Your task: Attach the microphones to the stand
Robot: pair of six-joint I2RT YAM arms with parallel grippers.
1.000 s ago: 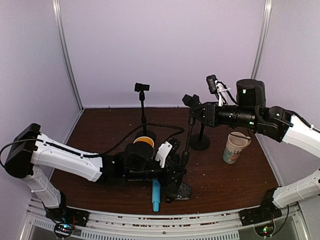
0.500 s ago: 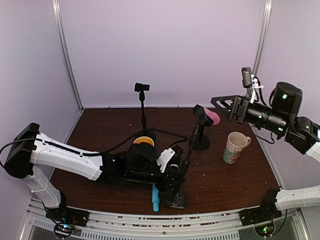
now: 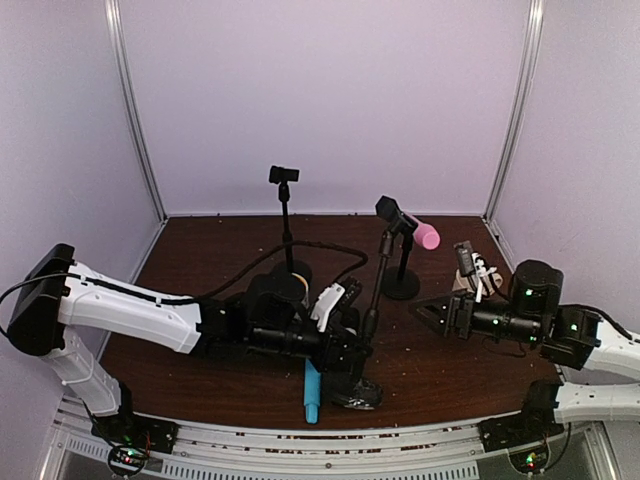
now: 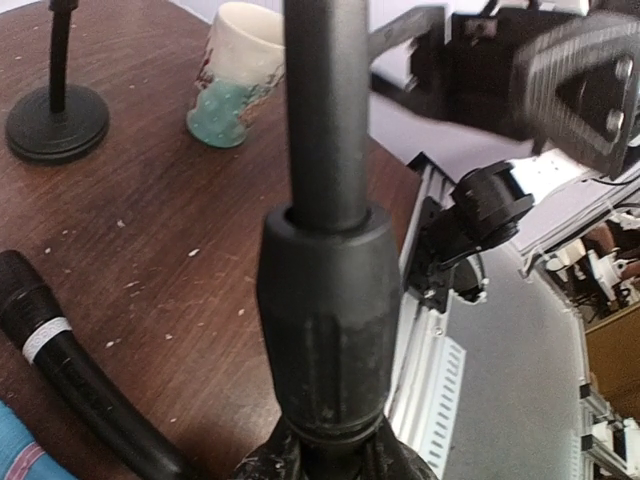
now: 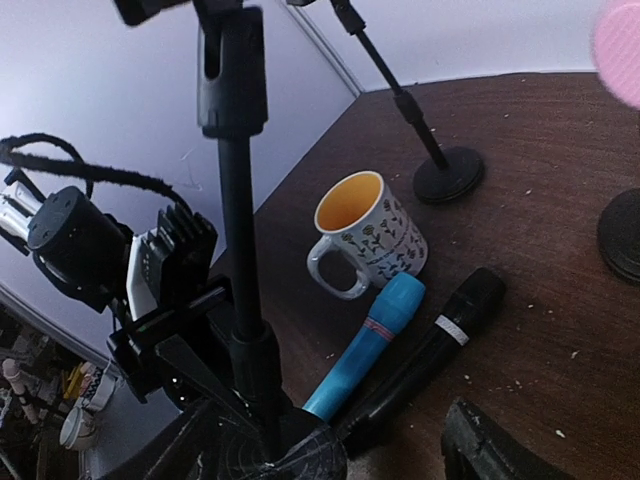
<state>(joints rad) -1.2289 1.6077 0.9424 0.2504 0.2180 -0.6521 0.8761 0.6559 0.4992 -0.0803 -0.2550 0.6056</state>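
Left end effector [image 3: 357,372] pinched the stand [image 3: 375,290] low — steadiness mattered. Right end effector [image 3: 420,310], spread, would best grip the black microphone [image 5: 430,350] beside that stand mid-body.

Pink microphone [image 3: 424,236] mounted; light blue microphone [image 5: 370,343] and black microphone [image 5: 430,358] down on the table [image 3: 200,262].
The pink one sits tilted in the right-hand stand [image 3: 402,268], head pointing right. The other two lie side by side beside the front stand [image 5: 240,250].
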